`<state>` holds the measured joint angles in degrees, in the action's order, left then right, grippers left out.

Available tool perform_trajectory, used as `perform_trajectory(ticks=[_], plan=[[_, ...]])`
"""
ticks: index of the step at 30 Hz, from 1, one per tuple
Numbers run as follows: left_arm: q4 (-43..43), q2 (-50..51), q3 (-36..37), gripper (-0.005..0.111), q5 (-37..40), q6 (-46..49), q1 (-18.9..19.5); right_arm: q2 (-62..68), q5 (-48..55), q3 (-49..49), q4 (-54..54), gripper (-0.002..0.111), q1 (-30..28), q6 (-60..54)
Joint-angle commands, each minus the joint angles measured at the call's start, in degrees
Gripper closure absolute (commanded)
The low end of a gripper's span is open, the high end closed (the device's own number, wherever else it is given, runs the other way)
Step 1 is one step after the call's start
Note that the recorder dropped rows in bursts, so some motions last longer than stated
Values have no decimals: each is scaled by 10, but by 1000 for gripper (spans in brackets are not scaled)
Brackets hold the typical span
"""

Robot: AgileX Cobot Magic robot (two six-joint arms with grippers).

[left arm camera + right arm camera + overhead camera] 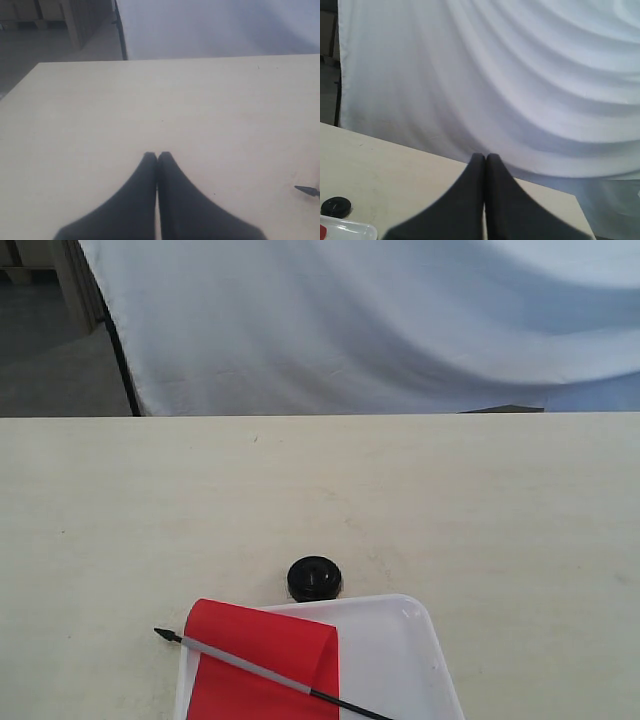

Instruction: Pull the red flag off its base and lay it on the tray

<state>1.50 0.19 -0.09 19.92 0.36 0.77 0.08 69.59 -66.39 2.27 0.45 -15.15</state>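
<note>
The red flag (262,660) lies flat across the white tray (400,660) at the table's near edge, its black stick pointing left so that the pointed tip overhangs the tray's rim. That tip (307,190) shows at the edge of the left wrist view. The round black base (315,578) stands on the table just behind the tray, empty; it also shows as the base (336,206) beside the tray corner (350,230) in the right wrist view. My left gripper (157,155) and right gripper (486,156) are both shut on nothing, away from the flag. Neither appears in the exterior view.
A pale wooden table (320,500) stretches back to a white cloth backdrop (380,320). A dark pole (120,350) stands at the backdrop's left edge, with floor and furniture beyond it.
</note>
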Motion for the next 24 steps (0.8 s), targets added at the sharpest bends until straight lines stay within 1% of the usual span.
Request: perform_trajectory(ticks=[1,6,8,10,11,12,13,14,15,16,17,20,24], plan=[[1,-2,1,107,-3,-4,-2,-1,4,-2,-13,109,3,-5],[1,-2,1,107,-3,-4,-2,-1,4,10,-23,109,3,-2],[1,-2,1,107,-3,-4,-2,-1,1,28,-23,109,3,18],[1,-2,1,107,-3,-4,-2,-1,-27,58,-23,109,3,33],[1,-2,1,107,-3,-4,-2,-1,-66,89,-23,109,3,36],[1,-2,1,107,-3,-4,-2,-1,-84,104,-23,109,3,36],[1,-2,1,107,-3,-4,-2,-1,-136,143,-23,109,3,36],[1,-2,1,107,-3,-4,-2,-1,-158,164,-23,109,3,37],[1,-2,1,107,-3,-4,-2,-1,-213,206,-23,109,3,44],[1,-2,1,107,-3,-4,-2,-1,-240,224,-23,109,3,49],[1,-2,1,107,-3,-4,-2,-1,-292,269,-23,109,3,50],[1,-2,1,107,-3,-4,-2,-1,-383,360,-23,109,3,55],[1,-2,1,107,-3,-4,-2,-1,-535,477,-23,109,3,62]])
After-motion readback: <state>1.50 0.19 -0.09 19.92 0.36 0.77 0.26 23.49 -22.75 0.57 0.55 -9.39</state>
